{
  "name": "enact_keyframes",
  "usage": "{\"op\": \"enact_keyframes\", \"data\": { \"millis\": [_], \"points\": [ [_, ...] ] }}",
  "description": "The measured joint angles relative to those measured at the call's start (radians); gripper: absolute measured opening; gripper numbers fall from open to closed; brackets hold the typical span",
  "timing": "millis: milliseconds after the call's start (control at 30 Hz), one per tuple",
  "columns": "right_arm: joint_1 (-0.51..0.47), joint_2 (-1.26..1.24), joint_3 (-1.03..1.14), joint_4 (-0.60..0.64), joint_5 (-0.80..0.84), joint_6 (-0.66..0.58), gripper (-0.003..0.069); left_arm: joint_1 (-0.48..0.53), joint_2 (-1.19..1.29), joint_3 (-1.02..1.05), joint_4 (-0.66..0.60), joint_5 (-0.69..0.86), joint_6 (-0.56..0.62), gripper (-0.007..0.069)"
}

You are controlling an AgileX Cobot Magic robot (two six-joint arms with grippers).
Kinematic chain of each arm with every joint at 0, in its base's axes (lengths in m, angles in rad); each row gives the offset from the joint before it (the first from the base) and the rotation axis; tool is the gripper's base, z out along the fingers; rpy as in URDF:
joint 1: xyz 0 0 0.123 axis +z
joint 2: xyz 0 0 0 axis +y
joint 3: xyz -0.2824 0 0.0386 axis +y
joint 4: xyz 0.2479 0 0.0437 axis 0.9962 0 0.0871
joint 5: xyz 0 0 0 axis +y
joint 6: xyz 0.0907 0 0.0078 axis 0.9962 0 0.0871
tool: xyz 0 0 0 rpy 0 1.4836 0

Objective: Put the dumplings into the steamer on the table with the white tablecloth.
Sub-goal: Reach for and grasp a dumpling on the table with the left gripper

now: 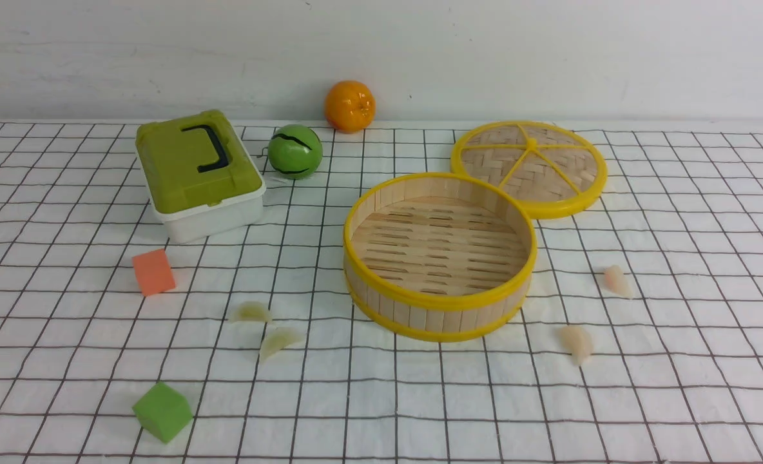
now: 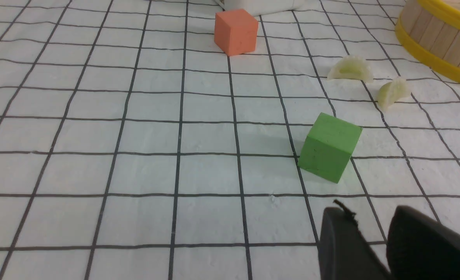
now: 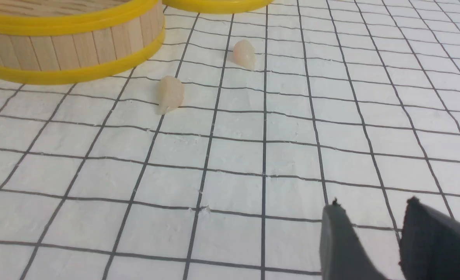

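The round bamboo steamer [image 1: 441, 309] with yellow rims stands mid-table on the white gridded tablecloth [image 1: 381, 399], with nothing in it. Two pale green dumplings [image 1: 251, 312] [image 1: 278, 340] lie to its left; the left wrist view shows them as well [image 2: 349, 70] [image 2: 393, 91]. Two pinkish-white dumplings [image 1: 617, 281] [image 1: 577, 342] lie to its right, and they show in the right wrist view [image 3: 244, 54] [image 3: 170, 94]. My left gripper [image 2: 368, 214] is open above bare cloth, short of the green cube. My right gripper [image 3: 373, 208] is open over bare cloth, well short of the pink dumplings. Neither arm shows in the front view.
The woven lid [image 1: 528, 167] lies behind the steamer on the right. A green-lidded box [image 1: 198, 173], a green ball [image 1: 294, 151] and an orange [image 1: 350, 106] sit at the back. An orange cube [image 1: 153, 271] and a green cube [image 1: 162, 411] lie front left.
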Motion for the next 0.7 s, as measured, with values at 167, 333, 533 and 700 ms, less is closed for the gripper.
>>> {"op": "enact_keyframes", "data": {
  "millis": [167,333,533,700],
  "points": [
    [0.0,0.0,0.0,0.0,0.0,0.0,0.0239,0.0,0.0,0.0,0.0,0.0,0.0,0.0195],
    [0.0,0.0,0.0,0.0,0.0,0.0,0.0239,0.0,0.0,0.0,0.0,0.0,0.0,0.02],
    [0.0,0.0,0.0,0.0,0.0,0.0,0.0239,0.0,0.0,0.0,0.0,0.0,0.0,0.0206],
    [0.0,0.0,0.0,0.0,0.0,0.0,0.0239,0.0,0.0,0.0,0.0,0.0,0.0,0.021]
  ]
}}
